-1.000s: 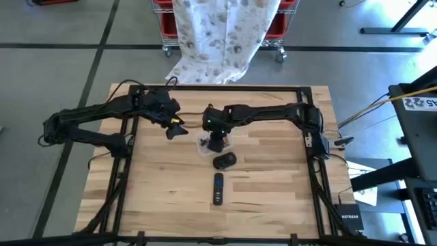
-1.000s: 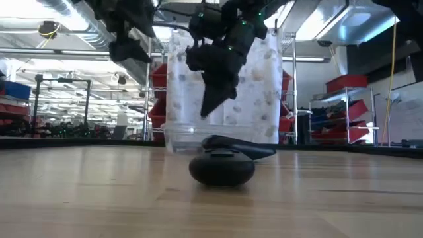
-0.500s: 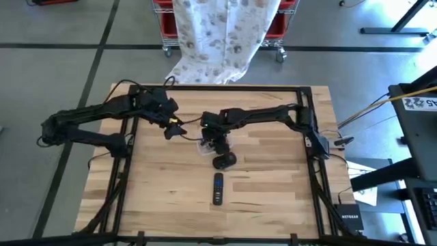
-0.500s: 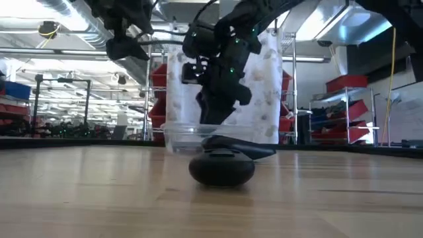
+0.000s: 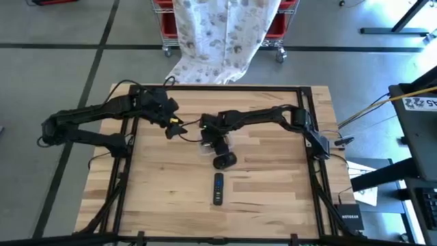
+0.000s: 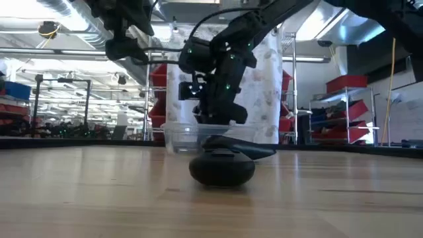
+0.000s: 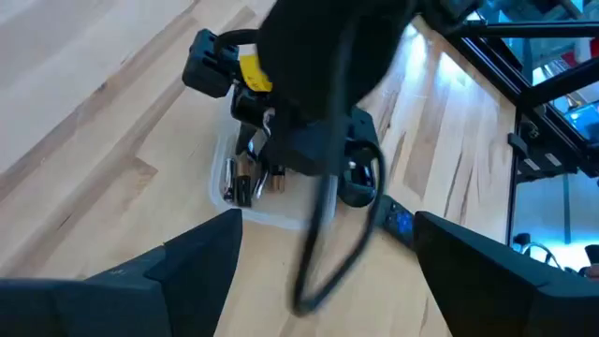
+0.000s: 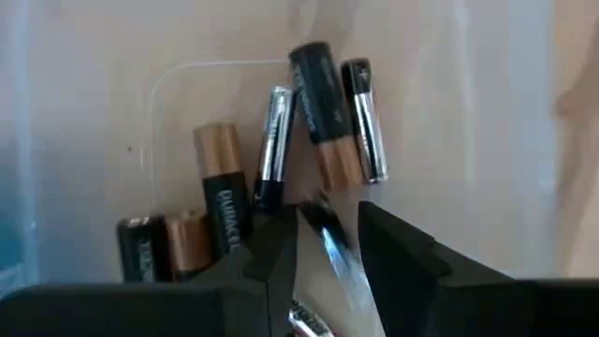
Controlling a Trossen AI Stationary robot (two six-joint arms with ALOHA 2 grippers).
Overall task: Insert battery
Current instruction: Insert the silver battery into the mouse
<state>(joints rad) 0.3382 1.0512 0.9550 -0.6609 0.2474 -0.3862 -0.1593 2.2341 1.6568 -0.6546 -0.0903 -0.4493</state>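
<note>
Right gripper (image 8: 328, 239) lowered, jaws apart

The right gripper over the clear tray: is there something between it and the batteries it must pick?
Nothing visible blocks it. The right gripper is already down inside the open clear tray, its tips astride a thin battery. The other batteries lie close beside that one, so they may crowd the grasp.

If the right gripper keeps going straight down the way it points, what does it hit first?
Most likely the silver battery lying between the right gripper's open fingers, among the other batteries in the clear container. Depth is hard to judge, so it may already touch.
</note>
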